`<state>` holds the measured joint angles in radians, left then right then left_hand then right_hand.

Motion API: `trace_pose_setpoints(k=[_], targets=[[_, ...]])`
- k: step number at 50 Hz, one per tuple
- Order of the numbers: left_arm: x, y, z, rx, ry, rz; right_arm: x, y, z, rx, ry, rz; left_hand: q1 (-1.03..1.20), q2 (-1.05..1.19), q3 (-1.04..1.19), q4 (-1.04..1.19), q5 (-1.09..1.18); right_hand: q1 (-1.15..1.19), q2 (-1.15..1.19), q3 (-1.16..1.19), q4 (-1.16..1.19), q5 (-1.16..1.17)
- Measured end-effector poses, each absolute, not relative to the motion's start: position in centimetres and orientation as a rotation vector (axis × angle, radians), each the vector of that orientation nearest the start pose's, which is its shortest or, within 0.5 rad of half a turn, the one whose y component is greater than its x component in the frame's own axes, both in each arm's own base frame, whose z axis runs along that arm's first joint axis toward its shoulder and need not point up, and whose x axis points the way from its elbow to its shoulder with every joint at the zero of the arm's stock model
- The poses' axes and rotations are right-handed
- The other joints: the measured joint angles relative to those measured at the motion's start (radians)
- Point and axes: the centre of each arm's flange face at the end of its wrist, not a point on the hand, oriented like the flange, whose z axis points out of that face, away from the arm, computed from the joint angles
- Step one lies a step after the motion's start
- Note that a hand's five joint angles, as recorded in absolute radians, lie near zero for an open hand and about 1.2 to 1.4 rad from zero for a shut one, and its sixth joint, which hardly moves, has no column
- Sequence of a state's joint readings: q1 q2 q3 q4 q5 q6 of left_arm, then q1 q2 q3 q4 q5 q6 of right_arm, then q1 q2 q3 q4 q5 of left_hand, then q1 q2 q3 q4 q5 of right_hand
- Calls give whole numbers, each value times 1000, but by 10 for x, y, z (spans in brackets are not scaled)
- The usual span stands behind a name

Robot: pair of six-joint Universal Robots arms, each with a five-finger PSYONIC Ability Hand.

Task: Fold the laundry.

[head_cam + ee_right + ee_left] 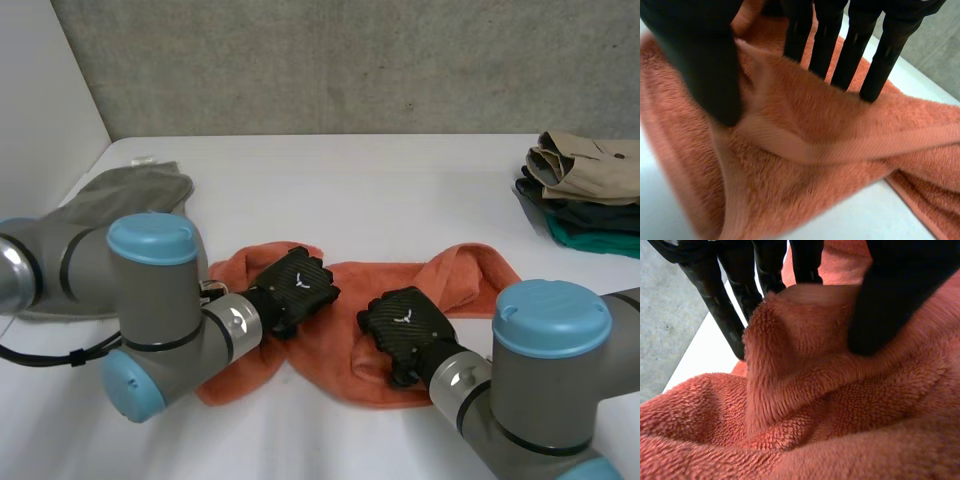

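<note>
Nearest in the head view: the left arm (155,300) and the right arm (550,350), grey with light-blue caps, angled inward over the white surface (380,190). Just beyond them, an orange towel (340,365), crumpled and bunched, lying across the near middle of the surface, one end by the left arm and the other trailing toward the far right. On its left part, the left hand (297,285), back upward. On its middle, the right hand (405,322), likewise back upward, near the left hand but not touching it.

In the left wrist view: a raised ridge of the towel's terry pile, pinched between the thumb on one side and the fingers (732,315) on the other, fingertips down beside the ridge, close to where the white surface shows past the cloth. In the right wrist view: a raised fold carrying the towel's flat hem, lying between and below the wide-apart thumb and fingers (855,55), fingertips sunk into the pile, more of the towel lying loose under the palm.

Farther back on the left, partly behind the left arm: a grey garment (130,195), lying flat and unfolded. Farther back on the right, well apart from the towel: a stack of folded clothes (590,170), tan on top, dark in the middle, green at the bottom. Beyond everything, a grey concrete wall (350,60).
</note>
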<state>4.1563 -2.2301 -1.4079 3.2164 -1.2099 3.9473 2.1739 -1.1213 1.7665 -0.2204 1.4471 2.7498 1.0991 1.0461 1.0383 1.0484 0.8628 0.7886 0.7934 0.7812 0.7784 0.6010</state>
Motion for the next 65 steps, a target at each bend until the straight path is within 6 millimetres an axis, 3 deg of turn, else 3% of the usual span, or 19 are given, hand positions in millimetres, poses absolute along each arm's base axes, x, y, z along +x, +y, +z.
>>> trace_pose_setpoints(k=[2, 3, 9, 15, 18, 22, 27, 31, 35, 38, 41, 45, 48, 49, 50, 52, 57, 60, 65], targets=[[-341, -239, 129, -1773, -1745, 1652, 303, -191, 127, -1260, 2120, -1587, 55, 116, 108, 112, 102, 296, 307, 298, 292, 294], [-342, -240, 130, -1770, -1751, 1661, 304, -193, 128, -1256, 2120, -1599, 55, 125, 121, 126, 108, 320, 355, 346, 351, 347], [-342, -251, 150, -1699, -1802, 1774, 302, -209, 150, -1198, 2121, -1739, 55, 146, 140, 143, 109, 320, 373, 395, 413, 375], [-331, -259, 204, -1498, -1827, 1956, 289, -219, 204, -1161, 2098, -1911, 55, 146, 148, 147, 109, 320, 373, 395, 413, 375], [-316, -260, 235, -1351, -1856, 2033, 271, -229, 230, -1177, 2159, -1953, 55, 146, 148, 147, 109, 320, 373, 395, 414, 375], [-295, -258, 258, -1208, -1902, 2075, 247, -239, 256, -1210, 2255, -1966, 55, 147, 148, 147, 109, 320, 373, 395, 414, 375], [-278, -254, 261, -1121, -1968, 2050, 226, -243, 276, -1299, 2353, -1940, 55, 148, 148, 147, 109, 320, 373, 401, 414, 375], [-276, -258, 247, -1119, -2021, 1995, 223, -253, 269, -1408, 2409, -1870, 55, 148, 149, 148, 109, 320, 373, 404, 414, 375], [-286, -284, 233, -1122, -2033, 1994, 231, -280, 254, -1454, 2429, -1858, 55, 148, 153, 148, 109, 320, 373, 404, 415, 375], [-297, -313, 238, -1095, -1987, 2078, 240, -305, 253, -1420, 2410, -1955, 55, 149, 154, 149, 109, 320, 373, 404, 417, 375], [-305, -344, 262, -1028, -1875, 2248, 251, -338, 270, -1291, 2318, -2201, 55, 149, 154, 151, 109, 320, 373, 404, 418, 375], [-307, -378, 323, -865, -1590, 2577, 262, -373, 329, -938, 1966, -2686, 55, 150, 154, 152, 109, 338, 375, 404, 418, 403], [-303, -387, 366, -735, -1351, 2780, 263, -380, 374, -691, 1635, -2946, 55, 150, 154, 152, 109, 353, 382, 404, 418, 416], [-302, -388, 377, -702, -1288, 2825, 264, -380, 378, -672, 1605, -2965, 55, 150, 154, 152, 109, 353, 382, 404, 418, 417], [-301, -387, 388, -663, -1216, 2873, 263, -379, 398, -576, 1439, -3053, 55, 150, 154, 152, 109, 354, 382, 404, 418, 423], [-300, -383, 396, -627, -1160, 2908, 264, -375, 409, -528, 1318, -3100, 55, 150, 154, 152, 109, 354, 382, 404, 418, 424], [-299, -369, 378, -658, -1267, 2845, 266, -372, 399, -588, 1293, -3072, 55, 150, 154, 152, 109, 357, 382, 404, 418, 424], [-299, -354, 348, -720, -1438, 2733, 267, -372, 373, -688, 1422, -2982, 55, 150, 154, 152, 109, 357, 382, 405, 418, 424], [-293, -321, 281, -833, -1778, 2488, 262, -370, 313, -866, 1752, -2734, 55, 150, 154, 152, 109, 357, 382, 405, 418, 424]])
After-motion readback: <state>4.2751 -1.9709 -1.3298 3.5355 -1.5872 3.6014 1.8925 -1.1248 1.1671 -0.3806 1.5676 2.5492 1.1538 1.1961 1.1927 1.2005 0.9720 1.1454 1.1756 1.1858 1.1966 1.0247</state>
